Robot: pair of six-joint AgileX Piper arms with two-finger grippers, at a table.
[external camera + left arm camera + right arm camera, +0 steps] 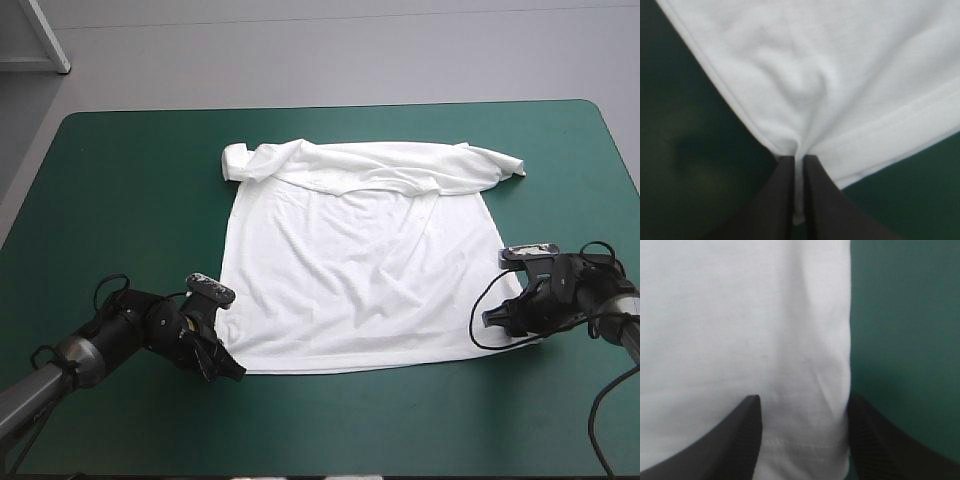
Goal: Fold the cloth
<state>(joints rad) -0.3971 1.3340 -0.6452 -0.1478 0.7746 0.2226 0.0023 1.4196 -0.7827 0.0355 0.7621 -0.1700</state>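
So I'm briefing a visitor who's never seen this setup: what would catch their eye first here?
The white T-shirt spread flat mid-table on the teal-green cover, its top bunched toward the far edge. The left gripper is shut on its near left hem corner, while the right gripper stands open over the near right corner.

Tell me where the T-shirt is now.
The T-shirt lies flat at the middle of the table in the high view, its near left corner pinched by the left gripper, its near right corner between the open right gripper's fingers.
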